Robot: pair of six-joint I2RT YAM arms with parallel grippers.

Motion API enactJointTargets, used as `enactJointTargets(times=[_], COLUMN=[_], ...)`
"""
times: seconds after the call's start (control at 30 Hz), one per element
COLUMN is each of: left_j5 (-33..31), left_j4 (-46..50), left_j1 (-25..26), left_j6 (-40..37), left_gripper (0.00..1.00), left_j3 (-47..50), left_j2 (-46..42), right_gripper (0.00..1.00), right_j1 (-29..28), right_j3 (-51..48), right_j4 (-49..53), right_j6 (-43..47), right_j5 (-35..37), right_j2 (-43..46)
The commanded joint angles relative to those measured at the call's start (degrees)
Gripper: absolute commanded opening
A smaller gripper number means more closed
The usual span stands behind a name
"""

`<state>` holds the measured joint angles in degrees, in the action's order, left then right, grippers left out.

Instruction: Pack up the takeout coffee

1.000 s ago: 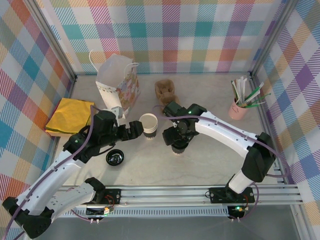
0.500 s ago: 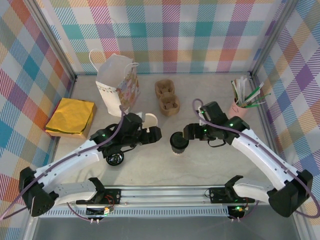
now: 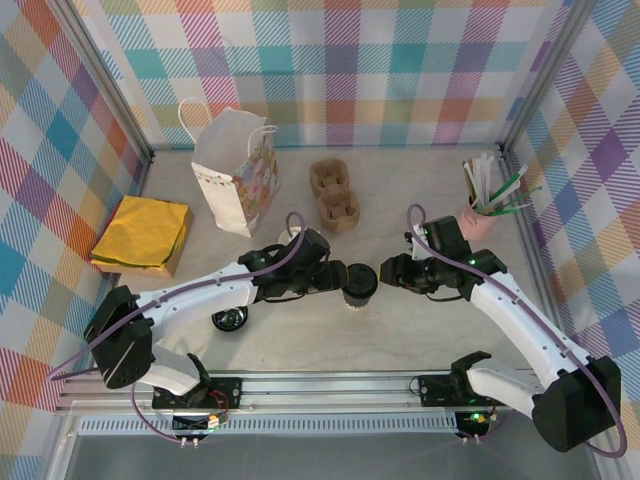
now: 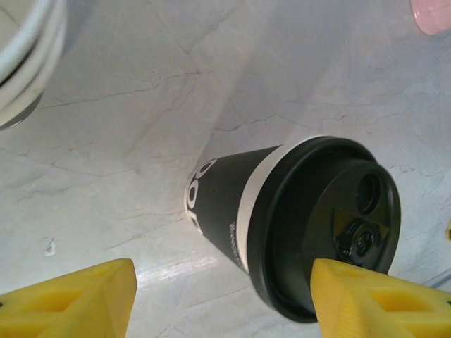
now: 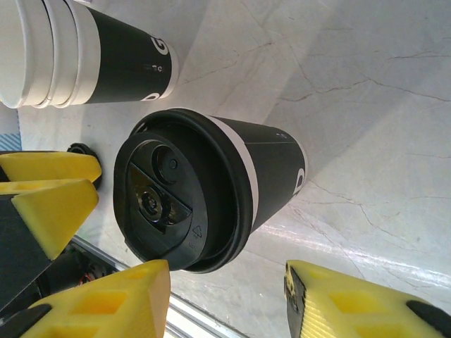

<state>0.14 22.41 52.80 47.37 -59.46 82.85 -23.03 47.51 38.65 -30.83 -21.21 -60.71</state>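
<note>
Top external view had the left gripper [image 3: 337,280], jaws parted, beside the takeout coffee [image 3: 358,283] standing upright near the middle of the table [image 3: 430,200], and the right gripper [image 3: 386,275], jaws also apart, crowding its other side. Both pinching together could have collided and toppled it.

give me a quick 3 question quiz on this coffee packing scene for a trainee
1. True or false: the lidded cup lies on its side.
2. In the top view, which lies nearest the left wall? A) yellow cloth B) carrier C) pink cup
3. In the top view, which gripper is on each side of the lidded cup?
Key: 1. False, it stands upright. 2. A. 3. The left gripper is on its left, the right gripper on its right.
</note>
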Motion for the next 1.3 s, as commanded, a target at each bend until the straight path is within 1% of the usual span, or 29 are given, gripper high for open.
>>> enactJointTargets(times=[0.0, 0.3, 0.37, 0.9, 1.27], left_j5=[1.2, 1.9, 2.0, 1.7, 1.6], left_j4=[-2.4, -3.1, -3.2, -2.7, -2.3], left_j1=[0.7, 1.0, 1.0, 1.0, 1.0], left_j6=[0.6, 0.3, 0.3, 0.0, 0.8], left_gripper=[0.66, 0.61, 0.57, 0.56, 0.54], left_j3=[-2.3, -3.3, -3.4, -3.1, -1.3], left_j2=[1.3, 3.7, 4.0, 4.5, 5.6], right_gripper=[0.46, 0.43, 0.42, 0.42, 0.42], right_j1=[0.8, 1.4, 1.4, 1.4, 1.4], right_j3=[-0.7, -0.6, -0.7, -0.6, -1.3], right_j4=[-2.8, -3.7, -4.1, -6.6, -5.0], right_j6=[1.0, 2.1, 2.3, 2.7, 3.2], right_j5=[-3.9, -4.8, -5.2, -8.4, -5.6], right_j2=[-1.2, -4.0, -4.8, -9.5, -11.9])
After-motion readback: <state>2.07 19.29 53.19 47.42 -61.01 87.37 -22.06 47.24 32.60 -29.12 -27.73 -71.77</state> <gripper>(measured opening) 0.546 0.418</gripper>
